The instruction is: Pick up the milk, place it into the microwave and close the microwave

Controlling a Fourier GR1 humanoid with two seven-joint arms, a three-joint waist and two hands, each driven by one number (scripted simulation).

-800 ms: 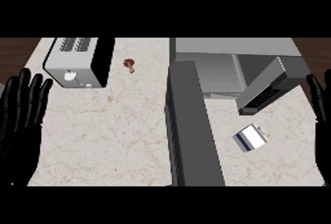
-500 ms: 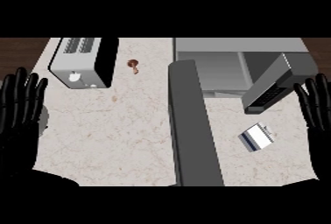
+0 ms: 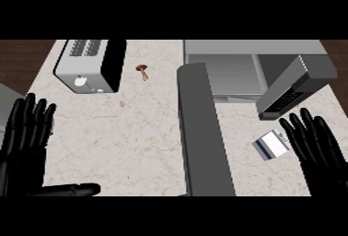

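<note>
- Head view: my right hand (image 3: 316, 147) hangs over the desk (image 3: 129, 138), fingers straight and spread, holding nothing.
- The milk (image 3: 272, 145) lies on its side just to the left of those fingers, very close to them; I cannot tell whether they touch.
- The microwave (image 3: 234, 69) sits ahead of my right hand, its door (image 3: 293, 87) swung open to the left of the milk and my right hand.
- My left hand (image 3: 27, 133) rests open at the left edge, fingers up, empty.
- A toaster (image 3: 88, 64) stands ahead of my left hand, and a small brown thing (image 3: 143, 70) lies just right of it.
</note>
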